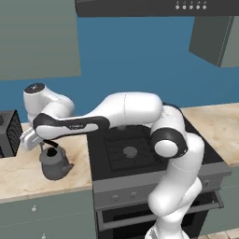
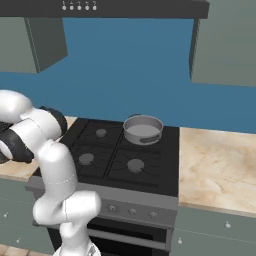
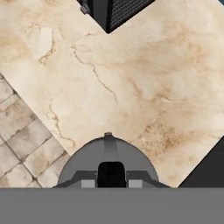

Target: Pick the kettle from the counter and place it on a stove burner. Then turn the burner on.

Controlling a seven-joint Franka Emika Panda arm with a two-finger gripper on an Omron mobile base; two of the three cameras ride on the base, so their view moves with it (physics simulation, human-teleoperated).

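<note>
silver pot [image 2: 143, 129] on stove, black appliance [image 1: 9, 133]

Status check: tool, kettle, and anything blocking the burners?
Tool shut on kettle handle. Kettle on counter. Silver pot occupies one rear burner; front burner free.

the white arm [image 2: 50, 170] rises from the lower left of the frame and bends away past the left edge. the black stove [image 2: 150, 175] fills the middle, with four burners under black grate bars: the near-left stove burner [image 2: 86, 159], the near-right one [image 2: 135, 164], the far-left one [image 2: 101, 133], and a far-right one under a shiny silver pot [image 2: 143, 129] with two side handles. small grey knobs [image 2: 132, 212] line the stove's front below centre. the beige marble-look counter [image 2: 217, 167] spreads to the right of the stove, above grey-green cabinet fronts [image 2: 215, 232]. a blue wall [image 2: 125, 75] runs behind, a dark range hood [image 2: 120, 7] sits along the top, and grey-green wall cabinets [image 2: 225, 40] hang at upper left and upper right.
</note>
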